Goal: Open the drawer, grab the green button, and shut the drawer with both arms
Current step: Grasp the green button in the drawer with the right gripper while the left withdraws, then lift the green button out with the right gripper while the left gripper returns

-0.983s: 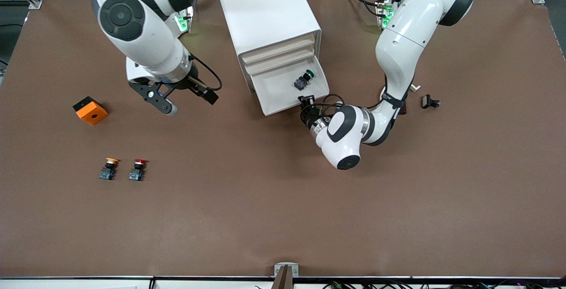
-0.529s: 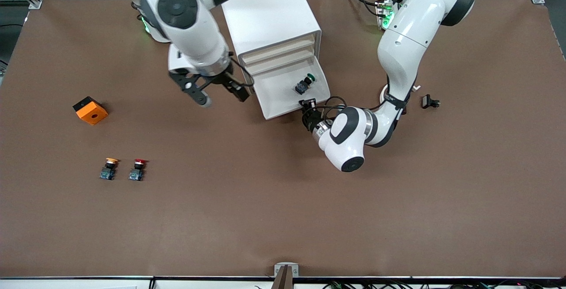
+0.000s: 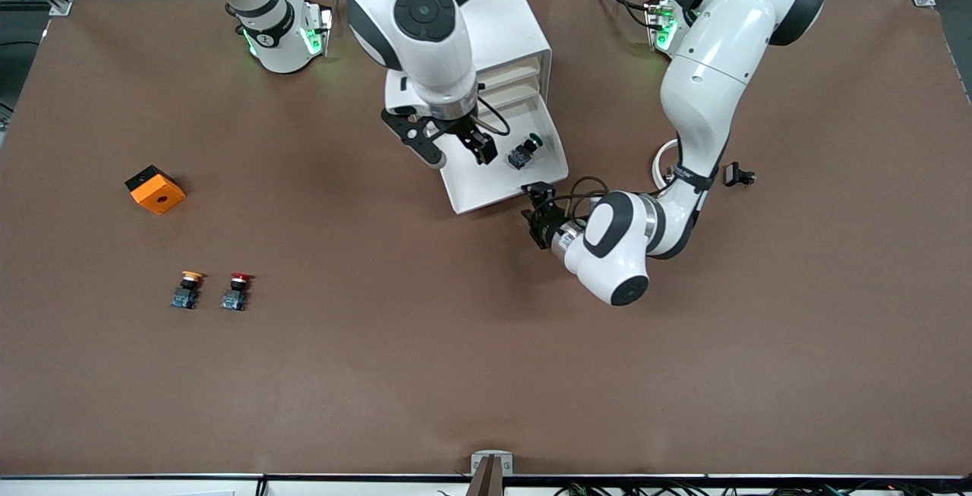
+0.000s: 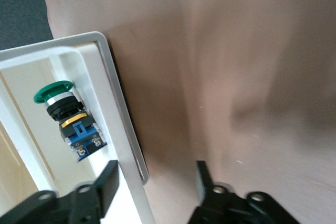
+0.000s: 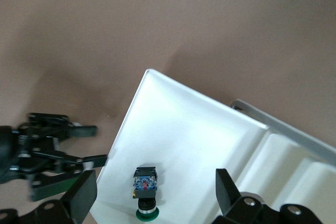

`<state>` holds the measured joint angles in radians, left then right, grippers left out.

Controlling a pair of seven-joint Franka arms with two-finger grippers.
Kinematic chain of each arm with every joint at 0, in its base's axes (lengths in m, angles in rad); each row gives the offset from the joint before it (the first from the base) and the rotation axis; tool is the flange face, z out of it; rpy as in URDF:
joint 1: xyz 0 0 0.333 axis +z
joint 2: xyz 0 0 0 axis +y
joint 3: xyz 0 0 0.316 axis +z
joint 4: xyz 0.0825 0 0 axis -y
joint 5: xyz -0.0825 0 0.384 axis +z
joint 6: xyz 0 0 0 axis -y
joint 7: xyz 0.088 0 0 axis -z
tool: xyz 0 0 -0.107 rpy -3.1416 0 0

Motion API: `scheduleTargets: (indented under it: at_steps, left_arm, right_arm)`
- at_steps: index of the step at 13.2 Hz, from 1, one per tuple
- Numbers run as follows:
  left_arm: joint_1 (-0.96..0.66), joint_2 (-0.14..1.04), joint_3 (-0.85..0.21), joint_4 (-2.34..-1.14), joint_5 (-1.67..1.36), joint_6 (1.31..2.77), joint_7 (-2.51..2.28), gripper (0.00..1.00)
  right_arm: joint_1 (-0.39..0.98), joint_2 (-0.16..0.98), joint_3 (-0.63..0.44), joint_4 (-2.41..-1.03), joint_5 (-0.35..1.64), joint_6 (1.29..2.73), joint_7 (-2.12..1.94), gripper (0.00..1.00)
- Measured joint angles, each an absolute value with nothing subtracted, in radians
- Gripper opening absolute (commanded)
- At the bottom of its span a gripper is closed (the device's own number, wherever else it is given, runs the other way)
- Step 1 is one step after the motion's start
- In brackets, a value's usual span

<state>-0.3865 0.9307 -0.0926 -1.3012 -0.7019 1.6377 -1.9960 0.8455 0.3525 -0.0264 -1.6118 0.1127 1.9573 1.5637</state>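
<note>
The white cabinet's (image 3: 463,17) bottom drawer (image 3: 486,181) stands open. The green-capped button (image 3: 524,153) lies on its side in it, toward the left arm's end. My right gripper (image 3: 461,156) hangs open and empty over the drawer, beside the button. In the right wrist view the button (image 5: 146,187) lies between the open right gripper's (image 5: 155,182) fingers, lower down. My left gripper (image 3: 536,206) is open at the drawer's front corner, low over the table. In the left wrist view the left gripper (image 4: 156,179) straddles the drawer's front wall (image 4: 113,124), with the button (image 4: 71,121) inside.
An orange block (image 3: 156,189), an orange-capped button (image 3: 187,289) and a red-capped button (image 3: 237,291) lie toward the right arm's end of the table. A small black part (image 3: 739,175) lies toward the left arm's end. The cabinet's upper drawers are shut.
My right arm has swung from the right arm's end of the table to over the open drawer. My left gripper has drawn back a little from the drawer's front.
</note>
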Motion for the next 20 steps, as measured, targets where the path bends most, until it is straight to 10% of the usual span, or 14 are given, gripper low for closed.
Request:
scheduleTargets:
  at_steps: [20]
  left_arm:
    - [-0.226,0.587,-0.049,-1.224,-0.143,1.554,-1.158,1.00]
  right_arm:
    - [1.001,0.660,-0.031,-1.425,0.078,2.037,1.645,1.00]
